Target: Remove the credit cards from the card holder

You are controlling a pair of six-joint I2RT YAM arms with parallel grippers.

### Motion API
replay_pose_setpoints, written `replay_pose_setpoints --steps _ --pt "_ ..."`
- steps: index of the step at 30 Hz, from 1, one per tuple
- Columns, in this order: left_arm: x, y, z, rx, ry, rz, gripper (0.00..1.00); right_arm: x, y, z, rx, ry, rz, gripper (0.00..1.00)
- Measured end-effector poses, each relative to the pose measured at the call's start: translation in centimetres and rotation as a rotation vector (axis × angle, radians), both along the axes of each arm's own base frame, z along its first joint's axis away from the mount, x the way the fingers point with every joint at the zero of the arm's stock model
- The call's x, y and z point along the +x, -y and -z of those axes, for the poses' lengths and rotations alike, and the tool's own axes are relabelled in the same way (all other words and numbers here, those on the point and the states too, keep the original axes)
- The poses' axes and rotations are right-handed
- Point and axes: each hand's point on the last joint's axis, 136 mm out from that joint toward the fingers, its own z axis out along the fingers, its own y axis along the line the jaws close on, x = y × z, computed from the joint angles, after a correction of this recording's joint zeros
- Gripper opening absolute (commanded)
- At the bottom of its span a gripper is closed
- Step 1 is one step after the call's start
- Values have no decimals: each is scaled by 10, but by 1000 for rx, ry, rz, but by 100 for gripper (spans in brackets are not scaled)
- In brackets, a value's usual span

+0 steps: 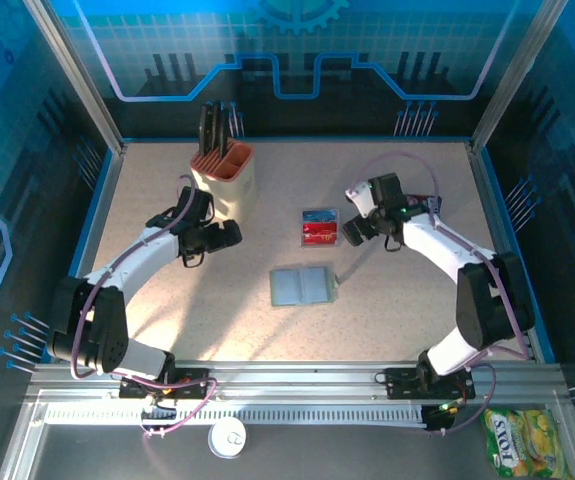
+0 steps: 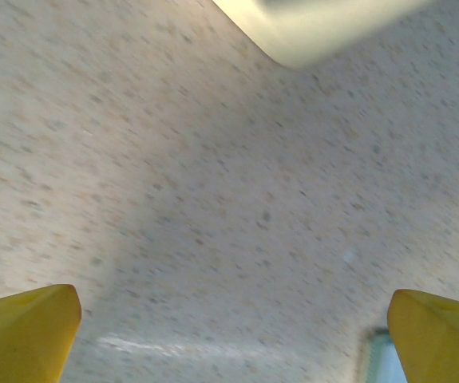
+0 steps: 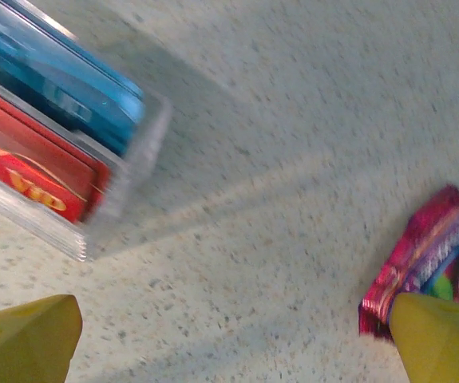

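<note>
A grey-blue wallet lies opened flat in the middle of the table; a sliver of its edge (image 2: 377, 363) shows in the left wrist view. The credit cards, one blue (image 1: 317, 215) (image 3: 61, 88) and red ones (image 1: 319, 235) (image 3: 29, 167), sit in the card holder, a clear plastic tray (image 3: 145, 132), just behind the wallet. My left gripper (image 1: 229, 235) (image 2: 233, 335) hovers open over bare table left of the wallet. To the right of the tray my right gripper (image 1: 352, 228) (image 3: 233, 343) is open, with nothing between its yellow fingers (image 3: 25, 339).
A beige knife block (image 1: 225, 175) (image 2: 317, 28) stands at the back left, close behind the left gripper. A pink-red snack packet (image 1: 422, 205) (image 3: 421, 267) lies beside the right wrist. A yellow snack bag (image 1: 524, 443) and a white round cap (image 1: 228, 437) lie off the table's front.
</note>
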Motion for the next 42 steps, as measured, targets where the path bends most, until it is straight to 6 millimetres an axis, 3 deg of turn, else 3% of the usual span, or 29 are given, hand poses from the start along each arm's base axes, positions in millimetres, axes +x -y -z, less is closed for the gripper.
replay_pose_setpoints --steps 7,10,13,19,21,27,33,42 --pt "13 -53 -2 298 87 -50 99 -6 50 33 87 113 247 100" --pt "21 -71 -2 401 142 -40 99 -8 62 41 107 173 306 100" --pt "24 -80 11 470 204 -9 99 -5 68 39 117 241 332 100" --pt "8 -82 44 483 334 64 99 -3 77 28 171 391 356 100" --pt "12 -80 40 458 403 71 99 -5 81 28 200 413 359 100" --pt "43 -87 3 364 643 34 99 -11 82 29 272 461 331 100" --pt "53 -80 16 294 675 84 99 -5 76 20 298 482 302 100" --pt "57 -72 6 267 729 113 99 -3 74 17 310 486 289 100"
